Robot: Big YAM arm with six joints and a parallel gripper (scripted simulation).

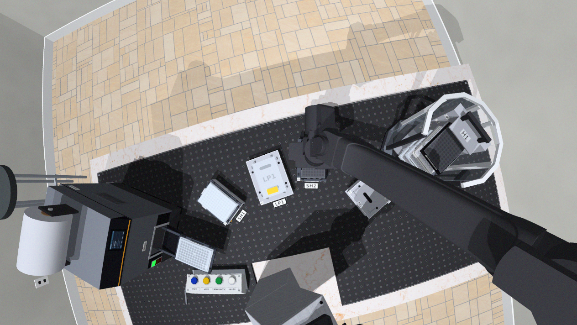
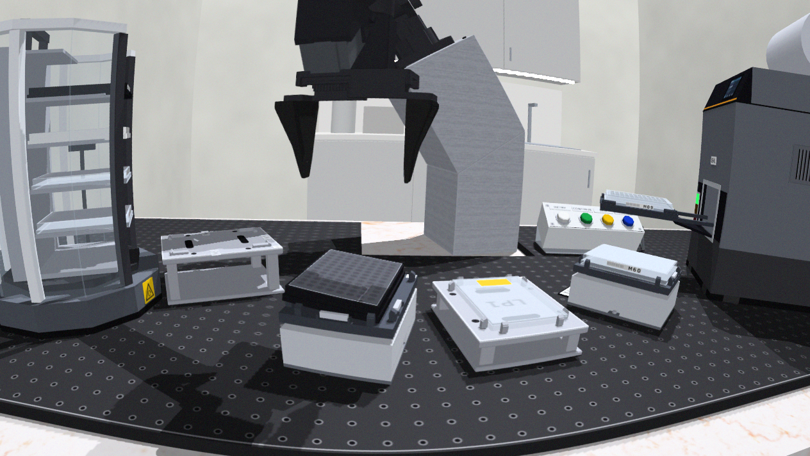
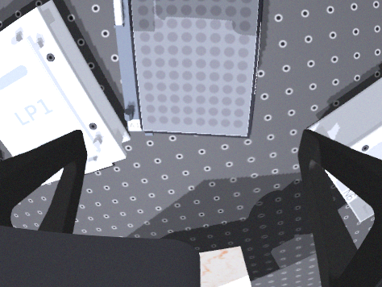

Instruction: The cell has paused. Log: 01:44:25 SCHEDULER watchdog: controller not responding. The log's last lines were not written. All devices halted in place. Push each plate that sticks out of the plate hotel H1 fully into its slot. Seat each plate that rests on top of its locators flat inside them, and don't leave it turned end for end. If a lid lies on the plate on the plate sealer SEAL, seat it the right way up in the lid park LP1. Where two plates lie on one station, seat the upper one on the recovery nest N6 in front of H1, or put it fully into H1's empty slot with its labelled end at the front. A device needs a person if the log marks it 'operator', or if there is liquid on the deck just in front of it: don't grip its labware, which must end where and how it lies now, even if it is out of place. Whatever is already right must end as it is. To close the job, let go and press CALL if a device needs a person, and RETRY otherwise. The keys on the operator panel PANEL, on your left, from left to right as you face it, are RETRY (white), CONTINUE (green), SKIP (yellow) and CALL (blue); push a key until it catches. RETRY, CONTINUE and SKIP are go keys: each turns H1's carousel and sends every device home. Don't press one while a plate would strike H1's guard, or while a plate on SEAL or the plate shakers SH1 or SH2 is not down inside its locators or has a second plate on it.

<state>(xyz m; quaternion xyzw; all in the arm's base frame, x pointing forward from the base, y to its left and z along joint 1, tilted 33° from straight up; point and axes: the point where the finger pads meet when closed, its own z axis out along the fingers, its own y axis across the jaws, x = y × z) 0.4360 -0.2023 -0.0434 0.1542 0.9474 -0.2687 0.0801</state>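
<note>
Perforated black deck (image 2: 510, 396) carries the stations; gripper (image 2: 355, 148) hangs wide open and empty above the dark plate (image 2: 345, 281), which sits tilted atop shaker SH2 (image 2: 339, 348), likely lining up a reseat.

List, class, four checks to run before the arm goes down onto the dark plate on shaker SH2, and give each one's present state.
1. Jaws wide apart, nothing between them: ok.
2. Gripper above the dark plate: ok.
3. Dark plate flat inside the SH2 locators: not ok, it sits tilted on top.
4. Second plate on it: ok, only one.
5. Liquid on the deck in front of SH2: ok, none seen.
</note>
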